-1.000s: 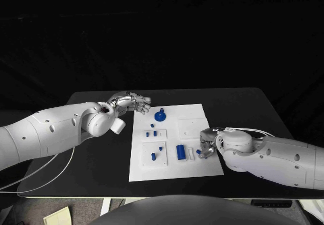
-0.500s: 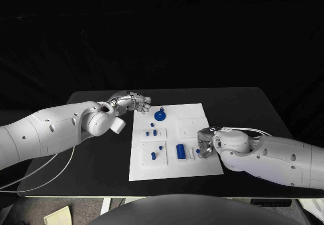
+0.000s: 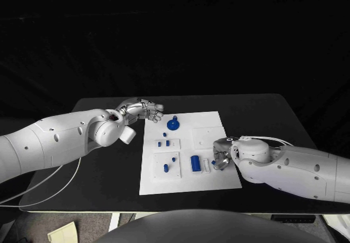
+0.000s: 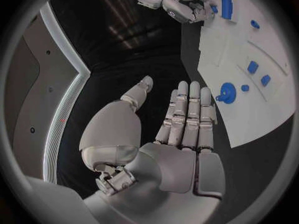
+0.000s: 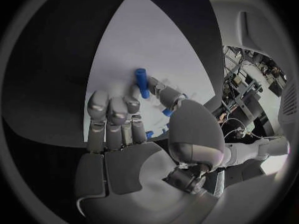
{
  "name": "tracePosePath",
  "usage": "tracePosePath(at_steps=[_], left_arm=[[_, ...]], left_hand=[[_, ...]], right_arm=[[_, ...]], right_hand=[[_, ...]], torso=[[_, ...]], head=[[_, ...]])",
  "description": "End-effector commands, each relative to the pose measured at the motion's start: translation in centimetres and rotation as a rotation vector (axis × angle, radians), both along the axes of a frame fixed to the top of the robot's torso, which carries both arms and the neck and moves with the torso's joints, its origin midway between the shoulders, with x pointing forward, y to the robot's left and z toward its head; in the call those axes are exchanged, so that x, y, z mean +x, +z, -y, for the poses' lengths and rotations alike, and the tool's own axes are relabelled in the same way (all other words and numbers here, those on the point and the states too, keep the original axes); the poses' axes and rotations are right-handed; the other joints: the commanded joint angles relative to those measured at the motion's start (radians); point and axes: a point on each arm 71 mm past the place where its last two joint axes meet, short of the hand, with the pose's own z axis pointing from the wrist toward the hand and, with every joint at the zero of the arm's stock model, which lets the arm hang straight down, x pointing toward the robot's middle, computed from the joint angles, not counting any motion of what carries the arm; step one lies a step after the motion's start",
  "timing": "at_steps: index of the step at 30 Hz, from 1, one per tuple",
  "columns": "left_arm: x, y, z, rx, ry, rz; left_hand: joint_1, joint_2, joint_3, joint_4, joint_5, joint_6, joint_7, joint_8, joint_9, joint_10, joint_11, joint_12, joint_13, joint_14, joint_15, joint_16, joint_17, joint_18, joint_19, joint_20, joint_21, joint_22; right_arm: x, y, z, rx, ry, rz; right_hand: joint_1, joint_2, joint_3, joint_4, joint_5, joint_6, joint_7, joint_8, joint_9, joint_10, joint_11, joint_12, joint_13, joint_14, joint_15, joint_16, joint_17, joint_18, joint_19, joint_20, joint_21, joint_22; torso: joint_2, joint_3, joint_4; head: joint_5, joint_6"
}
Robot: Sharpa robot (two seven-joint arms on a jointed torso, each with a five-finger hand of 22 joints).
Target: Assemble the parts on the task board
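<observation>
The white task board (image 3: pixel 186 179) lies mid-table with blue parts on it: a round piece (image 3: pixel 173 123), two small blocks (image 3: pixel 164 144), a cylinder (image 3: pixel 195 163) and a small piece (image 3: pixel 214 163). My right hand (image 3: pixel 222 158) rests over the board's right side, fingers bent down around a small blue cylinder; in the right wrist view it is gripped between thumb and forefinger (image 5: pixel 112 107) and a small blue piece (image 5: pixel 167 112) sits by the thumb. My left hand (image 3: pixel 143 110) hovers off the board's far left corner, palm (image 4: pixel 181 149) flat, fingers straight, holding nothing.
The black table (image 3: pixel 95 167) spreads wide to the left of the board and behind it. A white cable (image 3: pixel 51 185) loops under my left arm. The left wrist view shows the board (image 4: pixel 249 114), the round piece (image 4: pixel 227 92) and my right hand (image 4: pixel 181 5).
My right hand has shifted slightly left, closer to the blue cylinder. The left hand has barely moved.
</observation>
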Motion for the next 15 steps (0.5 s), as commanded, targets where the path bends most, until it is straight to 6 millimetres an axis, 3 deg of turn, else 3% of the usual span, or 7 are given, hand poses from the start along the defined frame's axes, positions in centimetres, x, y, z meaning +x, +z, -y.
tracePosePath(at_steps=[1,15], left_arm=[[0.0,0.2,0.3,-0.005,-0.019,0.006],[0.0,0.2,0.3,-0.003,-0.019,0.007]], left_hand=[[0.002,0.008,-0.002,0.000,-0.001,-0.009,0.000,0.001,-0.001,-0.007,0.000,0.003,-0.001,0.003,0.005,-0.007,0.001,0.009,-0.002,0.006,-0.003,0.002],[0.002,0.008,-0.002,0.000,-0.001,-0.008,-0.001,0.001,-0.001,-0.006,0.000,0.003,-0.001,0.003,0.005,-0.007,0.002,0.009,-0.002,0.005,-0.004,0.002]], right_arm=[[-1.4,-2.5,1.5,-0.073,-0.032,-0.137],[-0.9,-1.2,2.2,0.091,-0.139,-0.076]], right_hand=[[0.032,0.054,0.009,0.005,0.004,0.003,0.008,0.003,-0.363,0.007,0.000,0.000,-0.002,0.003,0.006,0.001,0.002,0.029,-0.001,0.008,0.006,0.001],[-0.030,0.017,0.016,0.031,0.004,0.023,0.002,0.006,-0.373,0.023,-0.006,0.009,-0.001,0.014,0.001,0.003,0.000,0.030,0.015,0.005,0.012,-0.002]], torso=[[0.000,-0.0002,-0.0004],[0.000,0.0004,-0.0007]], head=[[0.001,0.000],[0.003,0.004]])
